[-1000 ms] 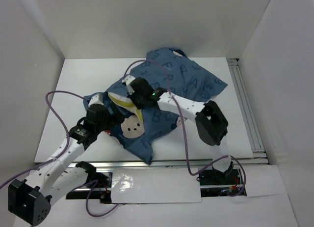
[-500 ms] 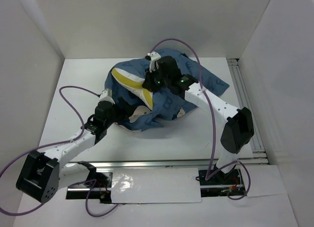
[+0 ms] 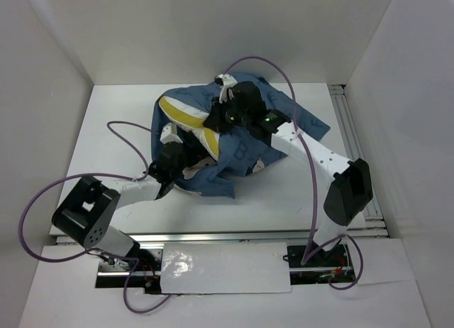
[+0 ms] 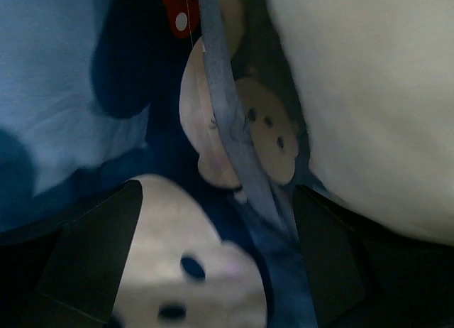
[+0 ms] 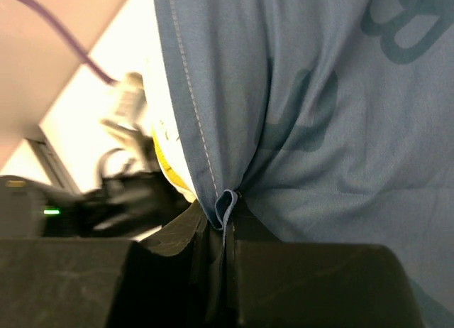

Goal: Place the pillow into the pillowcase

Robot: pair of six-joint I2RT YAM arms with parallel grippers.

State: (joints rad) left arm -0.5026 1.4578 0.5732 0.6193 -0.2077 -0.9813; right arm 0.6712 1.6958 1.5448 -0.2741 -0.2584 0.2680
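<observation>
Item: pillowcase (image 3: 245,140), blue with letter print, heaped mid-table (image 3: 106,129), its mouth raised. Item: pillow (image 4: 369,94), white, lying at that mouth just beside the hem, mostly hidden under blue cloth from above. Right gripper (image 5: 223,225): jaws closed on a pinch of the hem, holding the opening up toward the far side. Left gripper (image 4: 218,189): jaws spread wide, straddling the hem strip and a mouse-face print, holding nothing. Step in hand, by judgement: insertion partway, mouth held open. Next move calls for the left jaws to take the pillow, or the lower hem, and for the cloth to be drawn over. Change from a second ago: case then lay flatter and nearer; the right gripper has lifted away, more of the pillow shows, the left arm has folded inward.
</observation>
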